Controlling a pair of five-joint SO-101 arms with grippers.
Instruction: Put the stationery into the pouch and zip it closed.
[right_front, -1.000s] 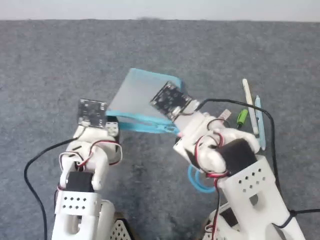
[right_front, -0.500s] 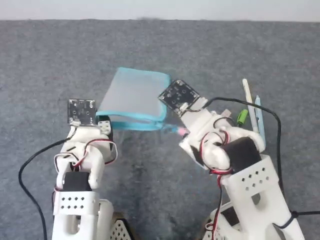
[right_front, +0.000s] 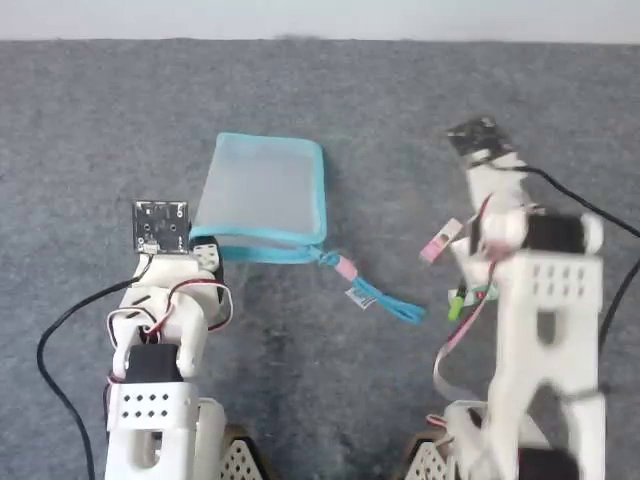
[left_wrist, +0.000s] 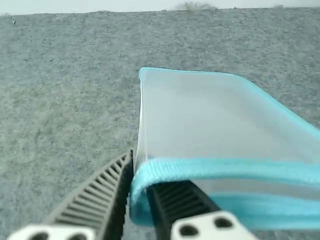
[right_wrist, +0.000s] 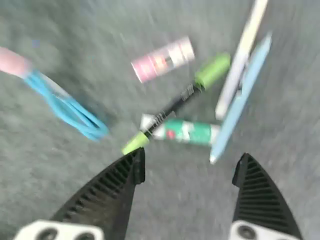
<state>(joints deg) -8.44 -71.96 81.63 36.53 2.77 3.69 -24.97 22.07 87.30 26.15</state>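
Currently: pouch (right_front: 262, 190), centre-left of the high view, one near corner clenched in the left hand (left_wrist: 139, 175). Right hand (right_wrist: 191, 159), spread and holding nothing, hangs over the stationery (right_wrist: 187, 134); green marker (right_wrist: 175, 105) lies just ahead, slanting across its opening. Right arm is the nearer.

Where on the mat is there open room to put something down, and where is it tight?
Bare mat lies left of the pouch, beyond its far edge, and between it and the right arm. Crowded: the stationery under that arm, and the strap trailing from the pouch's near corner.
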